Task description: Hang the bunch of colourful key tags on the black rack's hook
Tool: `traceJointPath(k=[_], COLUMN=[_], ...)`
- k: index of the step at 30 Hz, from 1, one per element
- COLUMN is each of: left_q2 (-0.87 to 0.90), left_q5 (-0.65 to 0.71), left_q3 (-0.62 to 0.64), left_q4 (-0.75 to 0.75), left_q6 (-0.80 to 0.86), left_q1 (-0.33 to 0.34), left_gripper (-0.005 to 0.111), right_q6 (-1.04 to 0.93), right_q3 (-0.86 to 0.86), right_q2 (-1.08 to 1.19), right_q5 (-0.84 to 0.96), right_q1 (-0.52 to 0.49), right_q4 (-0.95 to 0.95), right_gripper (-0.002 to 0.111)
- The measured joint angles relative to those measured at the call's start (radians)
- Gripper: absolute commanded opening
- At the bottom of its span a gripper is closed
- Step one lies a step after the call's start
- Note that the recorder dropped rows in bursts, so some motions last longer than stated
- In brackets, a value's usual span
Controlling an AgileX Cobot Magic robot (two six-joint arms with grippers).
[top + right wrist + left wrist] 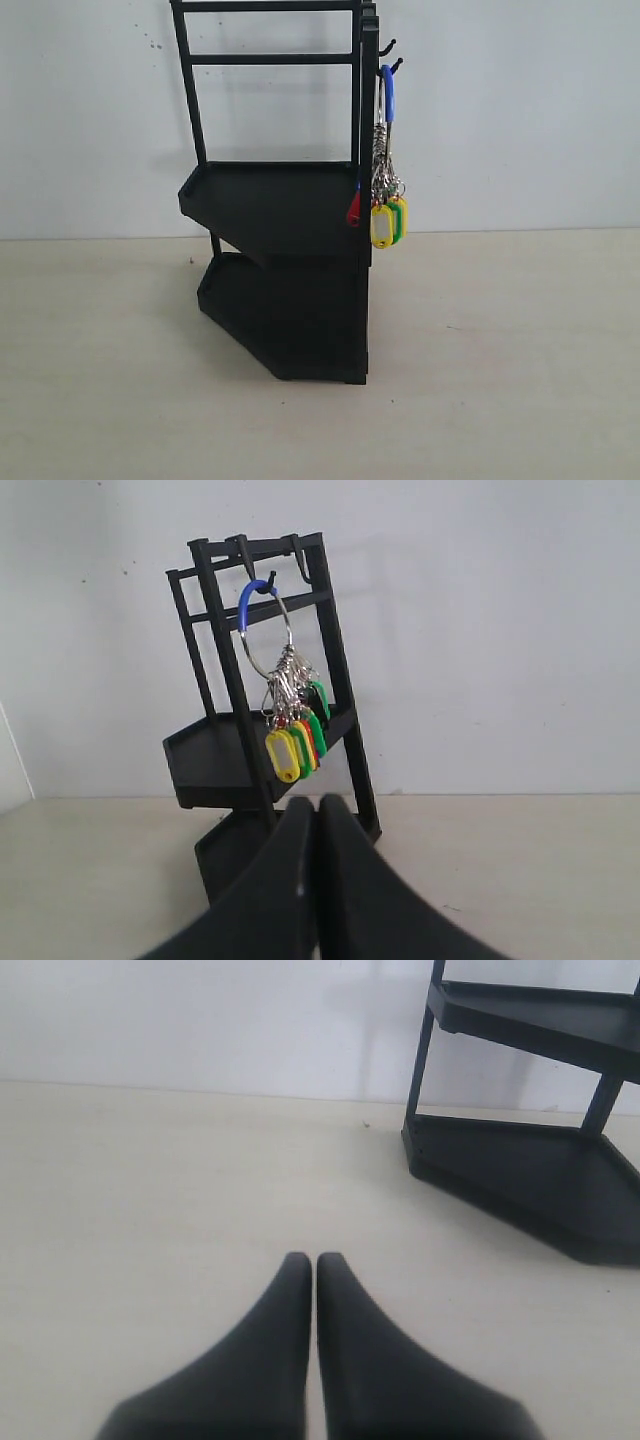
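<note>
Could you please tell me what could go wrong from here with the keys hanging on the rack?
1. The key bunch hangs by its blue ring on a short hook. A knock might lift the ring over the small upturned tip.
2. In the right wrist view the right jaws, closed and empty, point straight at the bunch. A forward move could set it swinging or nudge the rack.
</note>
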Motion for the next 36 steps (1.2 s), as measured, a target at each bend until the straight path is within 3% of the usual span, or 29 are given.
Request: traceJointPath(k=[6,14,31,36], left_q2=[0.000,0.000,0.000,0.000], left_q5=[0.000,0.000,0.000,0.000], left_q3=[0.000,0.000,0.000,0.000], left_q4=[0.000,0.000,0.000,0.000], left_q6=[0.000,0.000,0.000,0.000], left_q1=[0.000,0.000,0.000,0.000], left_gripper=[0.004,0.004,0.004,0.004], right_q6=[0.026,0.319,0.319,0.319], right_q3=[0.001,0.038,0.105,0.106], right_q2=[0.000,0.000,0.000,0.000], right_q5=[0.024,0.077,0.188,0.267], right_q1=[0.000,0.000,0.000,-0.105], right_q4=[-0.013,-0.339,-0.438,-0.455], right_gripper=[0.000,0.000,0.000,0.000])
